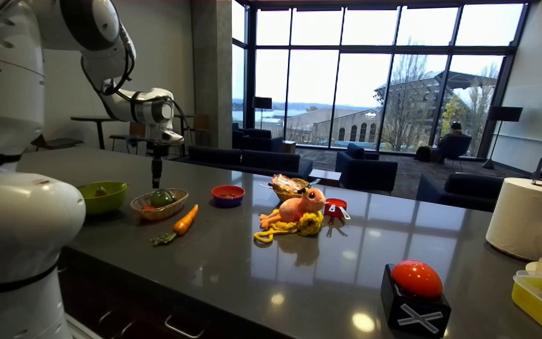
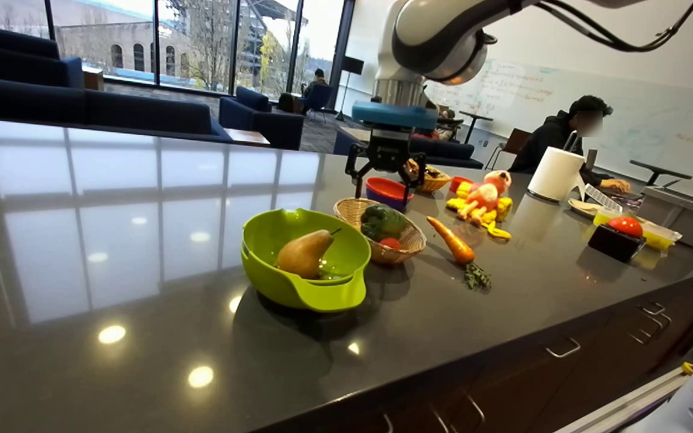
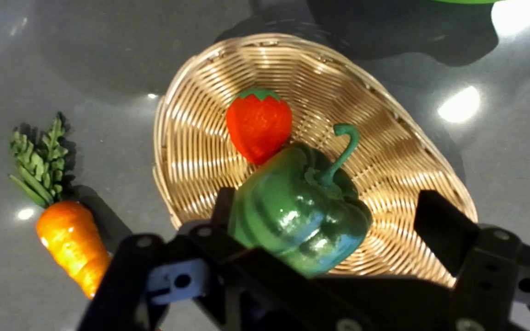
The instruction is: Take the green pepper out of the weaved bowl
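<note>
Aslant, green pepper (image 3: 299, 216) in weaved bowl (image 3: 193, 151), stem (image 3: 341, 160) toward lime bowl (image 2: 334, 294)

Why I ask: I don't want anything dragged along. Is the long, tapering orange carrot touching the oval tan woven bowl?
Apart. In an exterior view, a strip of dark grey countertop shows between the orange carrot and the woven bowl.

Orange carrot (image 2: 456, 245), pear (image 2: 303, 255) in lime-green bowl (image 2: 329, 296).
</note>
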You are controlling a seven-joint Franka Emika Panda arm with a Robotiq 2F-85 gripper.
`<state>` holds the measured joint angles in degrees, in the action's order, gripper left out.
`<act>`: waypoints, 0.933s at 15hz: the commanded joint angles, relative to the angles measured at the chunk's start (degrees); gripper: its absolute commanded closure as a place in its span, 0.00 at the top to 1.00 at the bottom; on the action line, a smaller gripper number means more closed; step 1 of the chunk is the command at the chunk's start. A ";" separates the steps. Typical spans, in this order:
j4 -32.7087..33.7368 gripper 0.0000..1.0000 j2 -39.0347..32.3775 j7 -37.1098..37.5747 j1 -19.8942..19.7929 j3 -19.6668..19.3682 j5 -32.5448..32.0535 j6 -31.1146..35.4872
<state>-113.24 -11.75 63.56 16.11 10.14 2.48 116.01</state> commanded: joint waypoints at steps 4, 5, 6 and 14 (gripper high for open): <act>-3.37 1.00 0.40 -3.09 -0.48 -0.29 -0.17 5.04; -3.43 1.00 0.04 -3.16 -0.44 -0.36 -0.33 5.40; -3.47 1.00 -0.25 -3.63 -0.48 -0.37 -0.34 5.66; -3.41 1.00 -2.51 -5.97 -0.64 -1.08 -0.36 6.45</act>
<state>-116.30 -13.50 59.06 15.80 9.32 2.47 121.37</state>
